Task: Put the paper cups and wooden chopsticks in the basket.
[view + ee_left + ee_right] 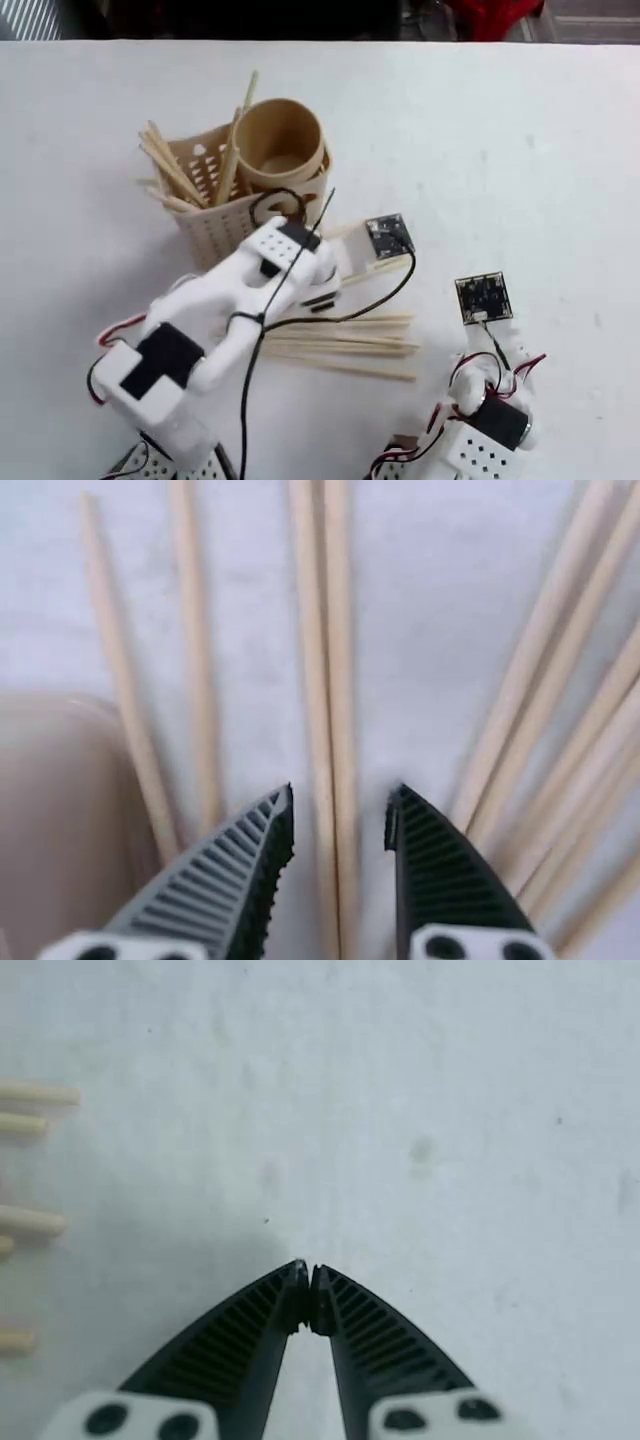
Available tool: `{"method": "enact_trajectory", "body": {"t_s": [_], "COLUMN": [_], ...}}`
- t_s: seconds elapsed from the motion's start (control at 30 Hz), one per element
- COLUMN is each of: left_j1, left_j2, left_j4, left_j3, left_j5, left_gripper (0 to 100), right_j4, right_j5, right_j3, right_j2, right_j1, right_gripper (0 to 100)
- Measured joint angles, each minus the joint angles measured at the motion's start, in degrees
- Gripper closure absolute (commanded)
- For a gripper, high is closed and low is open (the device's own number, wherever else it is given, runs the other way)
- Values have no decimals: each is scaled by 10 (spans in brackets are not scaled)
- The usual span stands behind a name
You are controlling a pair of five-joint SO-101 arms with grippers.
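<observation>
- Left pincer hangs narrowly open over the loose chopsticks, its jaws straddling two touching sticks. Closing here may take both, and one could slip free in the lift.
- Sticks fanned just beside the jaws may be nudged and roll apart on the surface.
- Basket, far left, stands just beyond the pile with a cup inside. The arm may bump it, or a tilted stick may catch its rim.
- Sticks in the basket lean out to the left; a hard drop could tip them out.
- Right pincer, closed and empty, sits near right. It is a hazard only if it sweeps the stick ends.
</observation>
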Motion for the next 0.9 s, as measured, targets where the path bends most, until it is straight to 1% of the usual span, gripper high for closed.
{"method": "enact_trajectory", "body": {"t_s": [0.07,0.23,0.37,0.67,0.77,0.9], "left_j1": [0,3,4,3,1,1], "left_j2": [17,62,93,90,59,-20], "left_j4": [18,84,124,130,130,136], "left_j3": [-22,-84,-120,-125,-125,-124], "left_j5": [0,2,1,1,26,51], "left_gripper": [852,980,978,978,978,978], "right_j4": [0,0,0,0,0,0], "right_j5": [0,0,0,0,0,0], "right_j3": [0,0,0,0,0,0], "right_j2": [0,0,0,0,0,0], "right_j1": [0,0,0,0,0,0], "right_gripper": [977,977,977,977,977,977]}}
